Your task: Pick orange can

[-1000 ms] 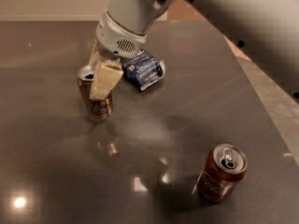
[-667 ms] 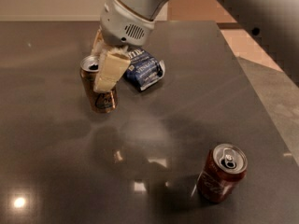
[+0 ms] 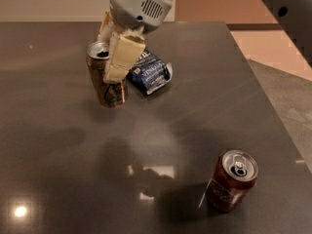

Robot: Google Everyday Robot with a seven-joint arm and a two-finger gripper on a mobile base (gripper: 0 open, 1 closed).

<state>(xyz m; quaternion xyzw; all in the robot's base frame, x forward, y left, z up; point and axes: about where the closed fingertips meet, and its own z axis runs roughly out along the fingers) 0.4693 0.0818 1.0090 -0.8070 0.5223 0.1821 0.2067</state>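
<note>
Gripper point(image 3: 111, 65) comes down from the top edge, upper-left of the bench point(image 3: 229, 87). Its cream fingers point(image 3: 124, 52) are clamped on the orange can point(image 3: 106, 89), one finger across the front and the other behind the rim.

Writing: nothing legible on the orange can, just a dark emblem low on its side. The blue packet point(image 3: 148, 72) has white print, and one word looks like "VINEGAR" (only partly readable). The red can point(image 3: 229, 182) has white script down its side that is too indistinct to read.

Orange can: slim, orange-brown w/ a metallic sheen and a silver top w/ the mouth hole showing dark. It's tilted, top leaning left and base swung right. It hangs in the gripper at the bench's upper-left; the base is clear of the surface.

Blue packet lies flat just right of the orange can, partly behind the front finger. Red can stands upright near the lower-right corner, well apart from both, top facing up w/ the tab visible. Bench is dark and glossy, w/ light spots and blurred reflections in it.
</note>
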